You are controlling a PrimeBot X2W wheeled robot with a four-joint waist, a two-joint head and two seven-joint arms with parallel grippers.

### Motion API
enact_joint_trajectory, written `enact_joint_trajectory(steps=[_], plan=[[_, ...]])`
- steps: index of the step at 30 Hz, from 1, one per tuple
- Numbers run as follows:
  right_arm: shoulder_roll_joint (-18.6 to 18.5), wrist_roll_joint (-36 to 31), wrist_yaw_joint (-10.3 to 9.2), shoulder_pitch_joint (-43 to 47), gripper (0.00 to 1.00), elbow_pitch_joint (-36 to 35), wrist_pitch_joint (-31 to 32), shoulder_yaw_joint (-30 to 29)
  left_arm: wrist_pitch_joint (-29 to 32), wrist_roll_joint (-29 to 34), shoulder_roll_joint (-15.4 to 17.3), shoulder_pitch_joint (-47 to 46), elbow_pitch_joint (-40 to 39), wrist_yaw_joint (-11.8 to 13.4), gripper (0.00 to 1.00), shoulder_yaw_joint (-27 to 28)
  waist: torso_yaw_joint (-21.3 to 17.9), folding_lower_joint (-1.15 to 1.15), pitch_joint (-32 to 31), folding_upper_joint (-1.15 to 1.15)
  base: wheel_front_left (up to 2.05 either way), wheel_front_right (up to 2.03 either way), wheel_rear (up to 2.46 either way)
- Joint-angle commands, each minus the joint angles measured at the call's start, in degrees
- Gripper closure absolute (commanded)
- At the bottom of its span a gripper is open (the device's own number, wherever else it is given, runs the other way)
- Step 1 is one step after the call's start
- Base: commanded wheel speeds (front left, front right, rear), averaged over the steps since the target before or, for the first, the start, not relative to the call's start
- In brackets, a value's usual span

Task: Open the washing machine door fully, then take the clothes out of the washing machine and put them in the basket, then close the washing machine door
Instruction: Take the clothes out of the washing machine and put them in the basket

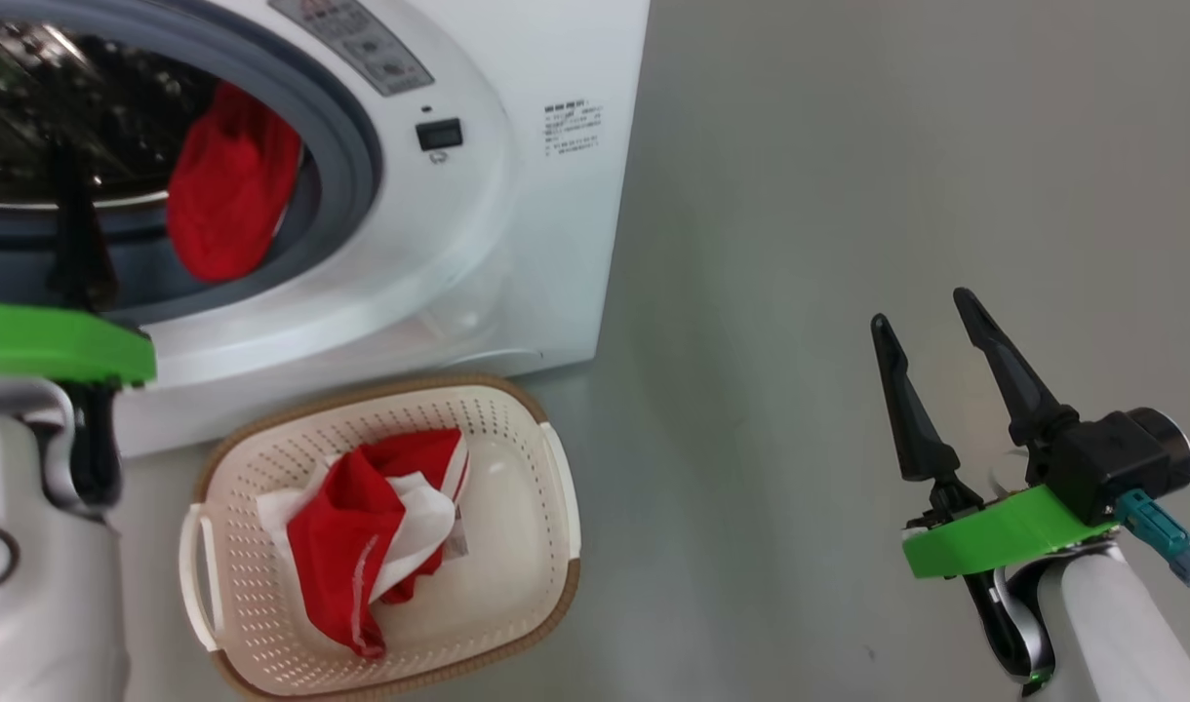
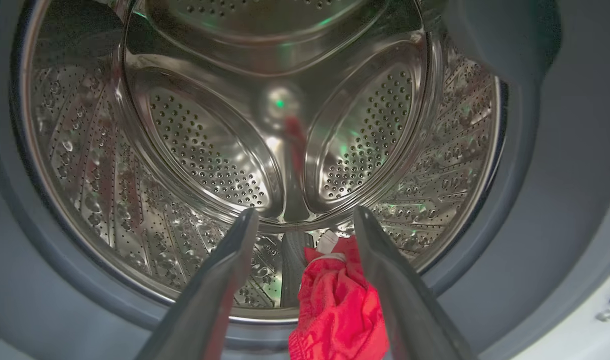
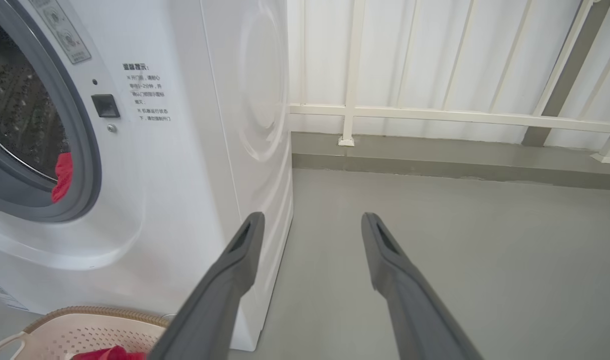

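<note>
1. The right end effector (image 1: 922,308), at 4 o'clock in the head view, hangs over the bare floor (image 1: 800,292). Its fingers are wide with nothing between them, and it is well apart from the work.
2. The basket (image 1: 522,556), at 7 o'clock, stands just before the machine (image 1: 517,195) and holds red-and-white clothes (image 1: 361,536).
3. The left end effector (image 2: 305,214), at 9 o'clock, points into the machine's mouth, fingers wide and gripping nothing.
4. A red garment (image 2: 337,310) droops over the drum lip at 6 o'clock in the left wrist view. It lies between the fingers, nearer the right one; I cannot tell whether it touches.
5. Step in hand, I judge: emptying the drum (image 2: 210,150). The next move calls for lowering the left fingers onto that garment and closing; shutting the machine comes last.
</note>
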Motion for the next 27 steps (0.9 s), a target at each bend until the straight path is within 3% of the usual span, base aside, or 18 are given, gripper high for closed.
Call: enact_joint_trajectory(steps=[1, 13, 21, 27], plan=[[-0.6, 0.1, 0.35, -1.5, 0.0, -1.4, -0.4, 1.9, -0.7, 0.1, 3.1, -3.2, 0.3, -0.4, 0.0, 2.1, -1.2, 0.0, 3.7, 0.0, 0.0, 0.0, 0.0], [0.1, 0.4, 0.35, -3.8, 0.0, -1.2, -0.4, 4.0, -0.7, -2.7, 3.6, -12.9, 10.5, -1.2, 0.0, 2.9, -2.1, 0.0, 7.6, 0.0, 0.0, 0.0, 0.0], [0.4, 0.7, 0.35, -4.0, 0.0, -0.1, -0.4, 4.4, 6.5, -10.1, 5.8, -16.1, 16.8, -1.4, 0.0, -7.8, -2.4, 0.0, 8.1, 0.0, 0.0, 0.0, 0.0], [0.5, 1.1, 0.35, -4.3, 0.0, 0.2, -0.4, 5.1, 11.3, -13.5, 8.5, -16.7, 19.8, -1.4, 0.0, -12.5, -3.0, 0.0, 8.2, 0.0, 0.0, 0.0, 0.0]])
